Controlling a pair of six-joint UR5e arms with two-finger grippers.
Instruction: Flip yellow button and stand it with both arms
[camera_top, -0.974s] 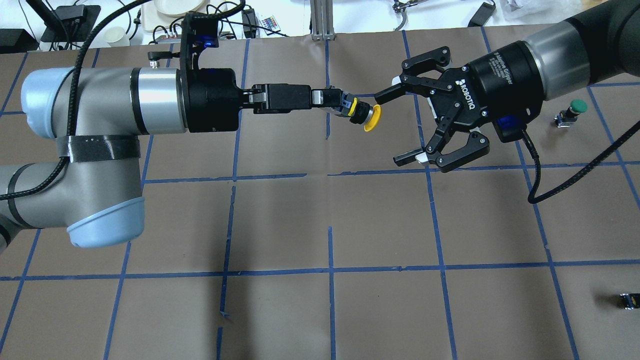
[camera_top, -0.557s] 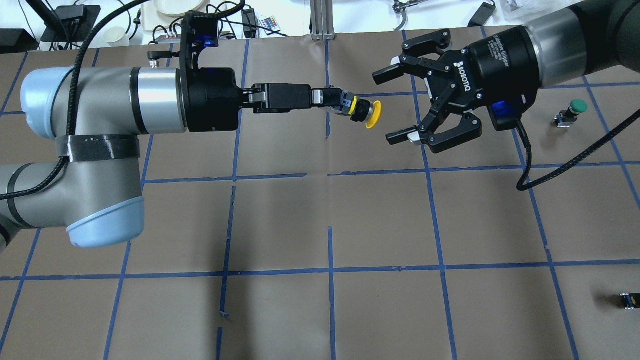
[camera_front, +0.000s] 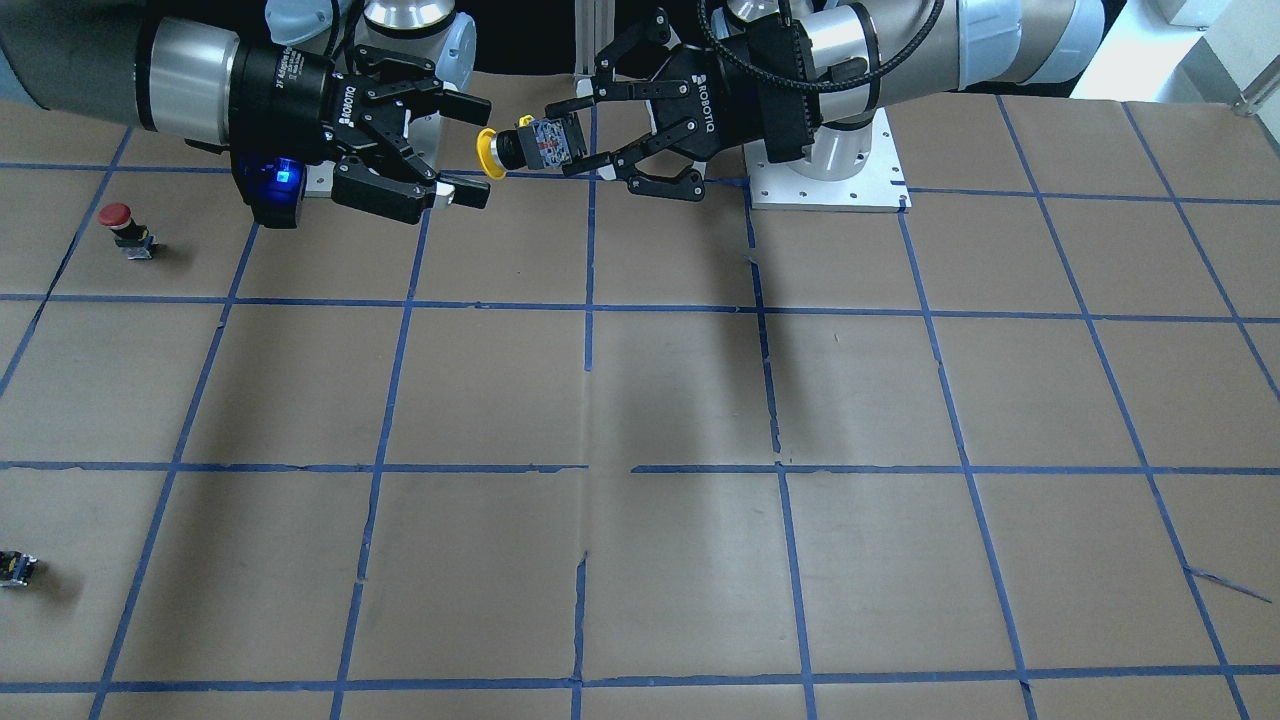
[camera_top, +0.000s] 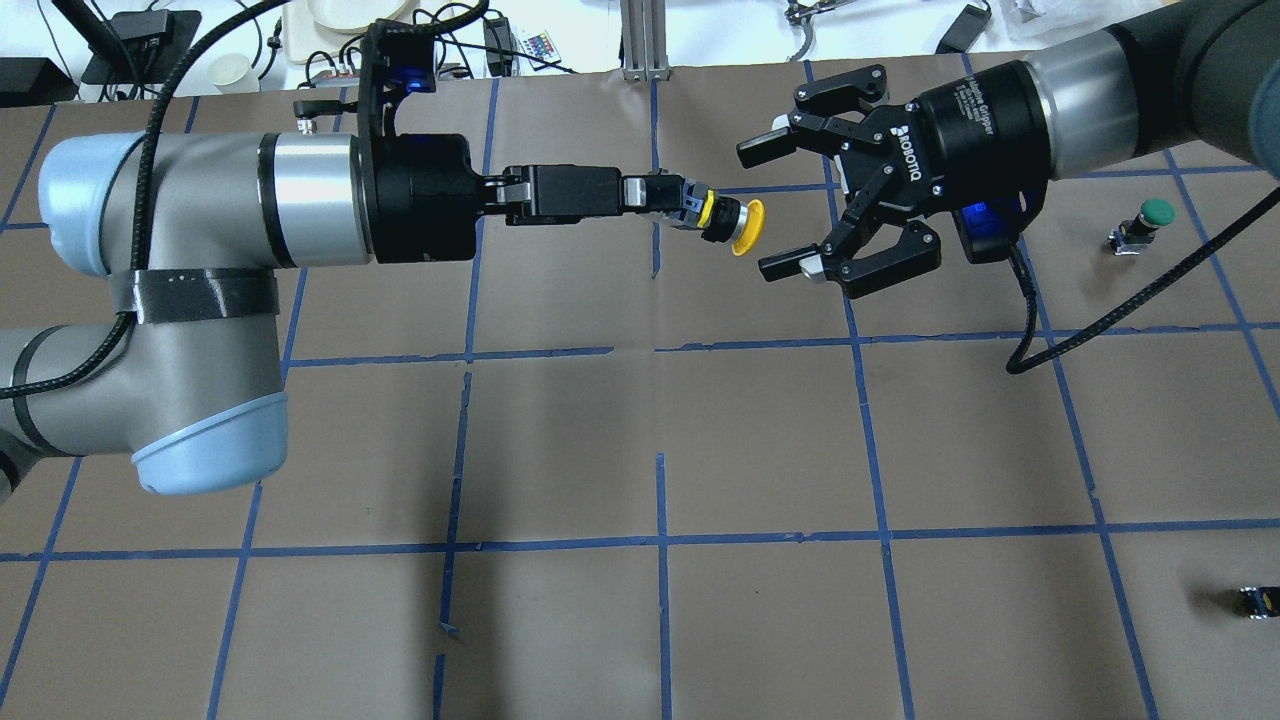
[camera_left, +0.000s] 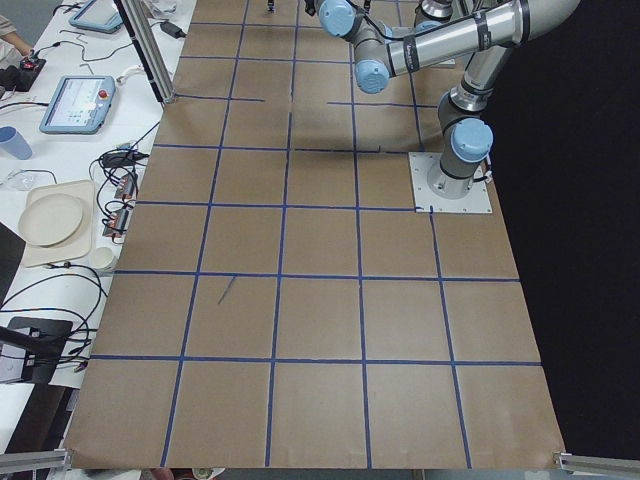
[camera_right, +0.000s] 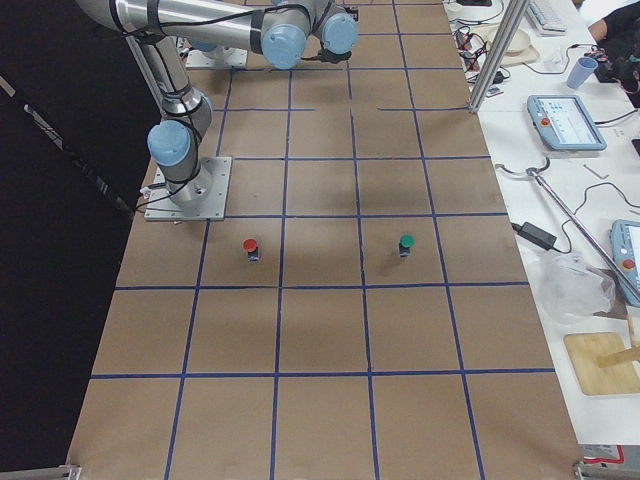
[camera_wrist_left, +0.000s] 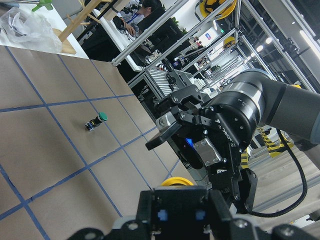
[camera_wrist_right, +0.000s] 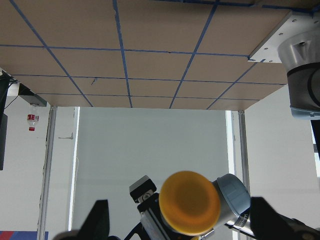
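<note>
The yellow button (camera_top: 735, 225) is held in the air, lying sideways, with its yellow cap pointing at my right gripper. My left gripper (camera_top: 690, 212) is shut on its black and metal body, as the front view (camera_front: 570, 138) also shows. My right gripper (camera_top: 765, 210) is open. Its fingertips stand just either side of the cap (camera_front: 488, 153) without touching it. In the right wrist view the cap (camera_wrist_right: 190, 202) sits between the two open fingers (camera_wrist_right: 100, 222). In the left wrist view the cap (camera_wrist_left: 176, 181) faces the open right gripper (camera_wrist_left: 165, 120).
A green-capped button (camera_top: 1150, 215) stands on the brown table to the right of the right arm. A red-capped button (camera_front: 118, 222) shows in the front view. Its black body shows at the overhead view's right edge. Blue tape lines grid the table (camera_top: 660, 450).
My right gripper has moved left and towards the top of the overhead view, still open, so its fingertips now flank the yellow cap. The left arm and the button have not moved.
</note>
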